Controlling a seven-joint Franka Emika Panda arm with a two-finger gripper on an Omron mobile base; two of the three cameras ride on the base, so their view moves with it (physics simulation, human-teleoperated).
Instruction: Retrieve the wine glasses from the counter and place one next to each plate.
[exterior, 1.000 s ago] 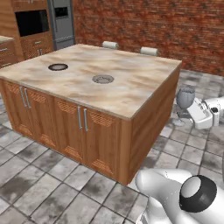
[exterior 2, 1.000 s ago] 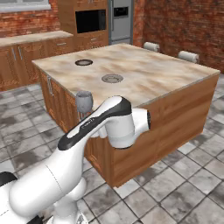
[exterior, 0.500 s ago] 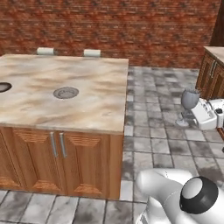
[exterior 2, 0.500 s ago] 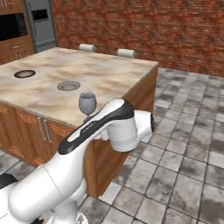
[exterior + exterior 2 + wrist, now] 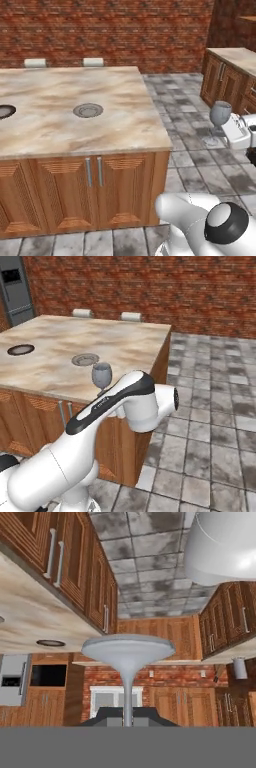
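The carrying step looks in hand: the gripper (image 5: 231, 131), at the right edge of the left base view, holds a wine glass (image 5: 220, 114) by its stem, upright over tiled floor right of the counter (image 5: 125, 122). Next it must reach a plate (image 5: 88, 110) at mid-frame; bare stone surrounds it, the corner edge between

Even flat rendered light, soft shadows, textures slightly blurred.
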